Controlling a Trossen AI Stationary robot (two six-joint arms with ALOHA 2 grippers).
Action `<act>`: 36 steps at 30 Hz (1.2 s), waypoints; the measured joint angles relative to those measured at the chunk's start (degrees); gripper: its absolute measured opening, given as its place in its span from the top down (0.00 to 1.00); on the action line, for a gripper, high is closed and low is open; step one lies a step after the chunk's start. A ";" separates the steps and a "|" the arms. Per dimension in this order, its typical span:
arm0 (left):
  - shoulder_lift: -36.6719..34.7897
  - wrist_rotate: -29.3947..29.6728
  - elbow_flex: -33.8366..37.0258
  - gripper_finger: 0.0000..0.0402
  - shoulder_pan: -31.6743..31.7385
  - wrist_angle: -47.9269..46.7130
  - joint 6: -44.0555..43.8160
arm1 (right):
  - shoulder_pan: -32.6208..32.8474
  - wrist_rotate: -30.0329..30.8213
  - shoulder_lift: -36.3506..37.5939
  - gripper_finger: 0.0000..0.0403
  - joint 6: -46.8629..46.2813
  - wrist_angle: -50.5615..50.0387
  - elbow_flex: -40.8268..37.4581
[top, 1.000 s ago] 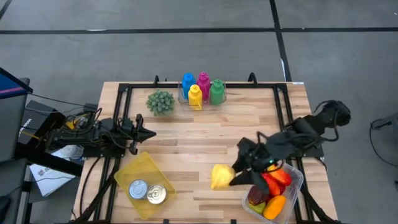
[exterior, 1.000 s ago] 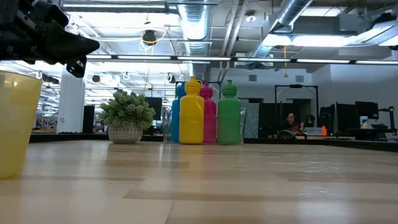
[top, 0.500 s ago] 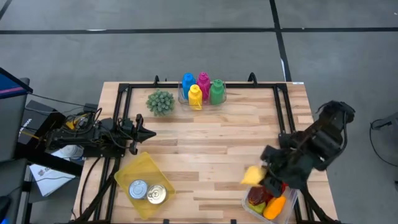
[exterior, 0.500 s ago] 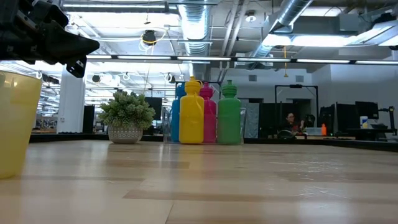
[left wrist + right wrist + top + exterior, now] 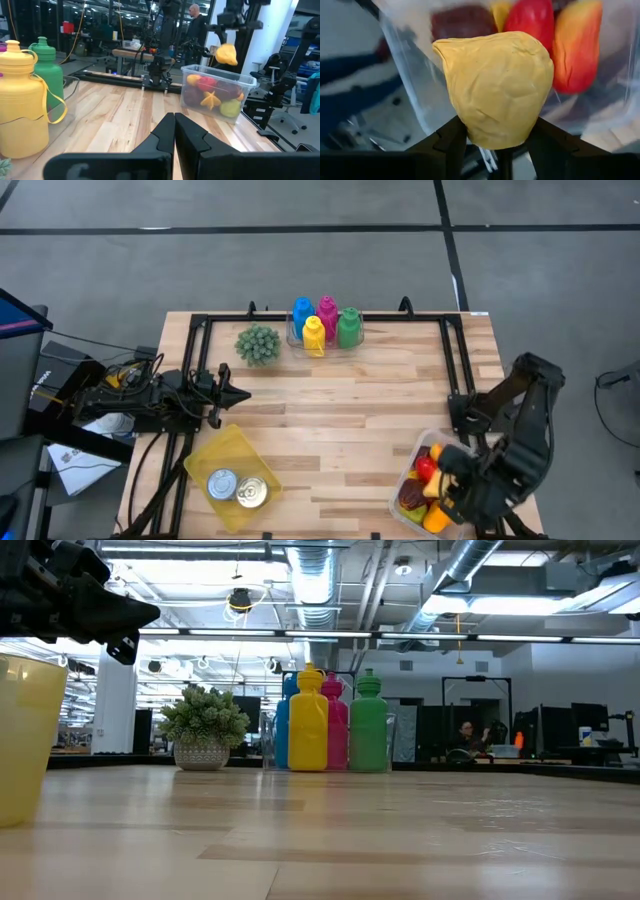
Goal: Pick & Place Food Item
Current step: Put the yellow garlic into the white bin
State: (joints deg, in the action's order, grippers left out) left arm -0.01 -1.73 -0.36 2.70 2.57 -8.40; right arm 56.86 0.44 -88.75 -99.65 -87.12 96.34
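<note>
This is an open-plan office or robotics lab with an industrial fit-out. The low view looks across a wooden desk (image 5: 330, 840) into a wide room with bare ceiling ducts (image 5: 310, 575), pipes and strip lights (image 5: 520, 605). A seated person (image 5: 468, 740) works at monitors (image 5: 590, 722) far off. The left wrist view shows, well beyond its jaws, a standing person (image 5: 196, 25), more worktables (image 5: 137, 55), equipment stands and an office chair (image 5: 280, 107). From above, the floor (image 5: 300, 250) is grey, crossed by dark lines, and the desk sits in a black metal frame (image 5: 200, 330).
</note>
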 joint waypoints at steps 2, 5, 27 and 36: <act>0.00 0.02 0.00 1.00 0.00 0.00 0.00 | 1.66 -1.67 -0.69 0.57 -0.40 0.49 -0.80; 0.00 0.00 0.00 1.00 0.02 -0.02 0.00 | 3.53 -2.65 -2.75 0.57 -0.21 0.99 -1.35; 0.00 0.02 0.00 1.00 0.02 0.00 0.00 | 3.10 -4.96 -11.06 0.43 7.08 4.41 -1.36; 0.00 0.00 0.00 1.00 0.02 0.00 0.00 | 3.13 -2.97 -11.04 0.42 6.65 5.92 -1.36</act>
State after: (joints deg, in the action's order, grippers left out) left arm -0.01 -1.74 -0.36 2.72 2.57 -8.40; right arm 59.99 -2.53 -99.79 -93.01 -81.21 94.98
